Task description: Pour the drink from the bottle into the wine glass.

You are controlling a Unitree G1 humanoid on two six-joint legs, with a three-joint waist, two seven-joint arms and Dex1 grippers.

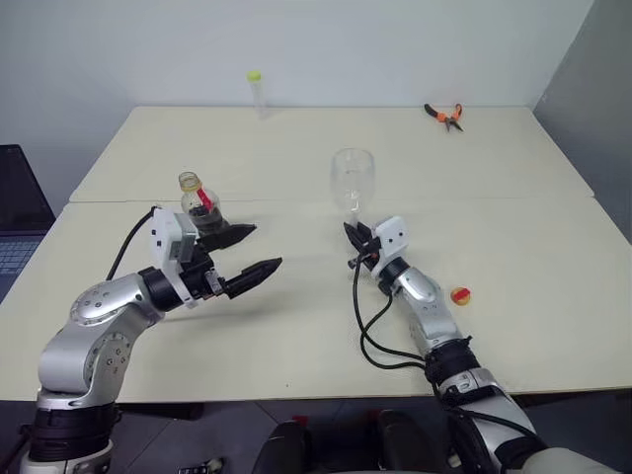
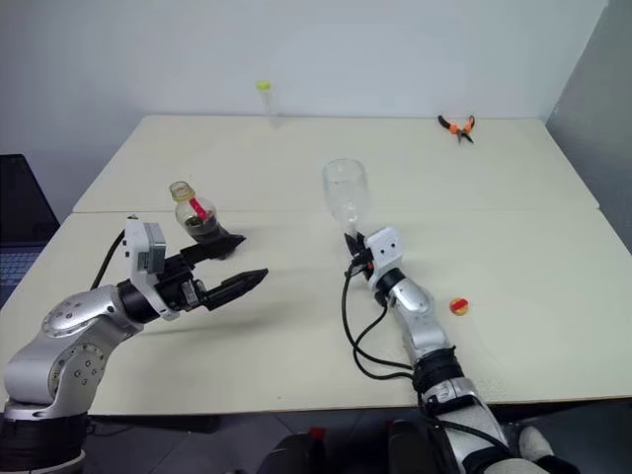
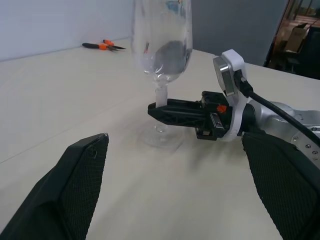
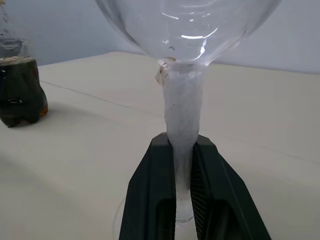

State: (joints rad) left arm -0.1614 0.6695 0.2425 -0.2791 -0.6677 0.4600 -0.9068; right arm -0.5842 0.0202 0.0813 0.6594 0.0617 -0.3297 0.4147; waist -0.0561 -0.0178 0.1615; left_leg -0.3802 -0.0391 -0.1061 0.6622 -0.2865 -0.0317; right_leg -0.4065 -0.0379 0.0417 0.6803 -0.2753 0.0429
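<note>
Right wrist view: one clear wine glass, bowl empty, stands upright mid-table, its stem pinched between the two closed fingers of the right gripper. One squat bottle, uncapped, red label at the neck, the dark drink low in its body, stands on the table to the glass's left, just behind the left gripper, whose fingers gape wide, holding nothing. Also: one orange pliers, one capped tube, one red-yellow cap.

Right tool clamping wine glass stem
</note>
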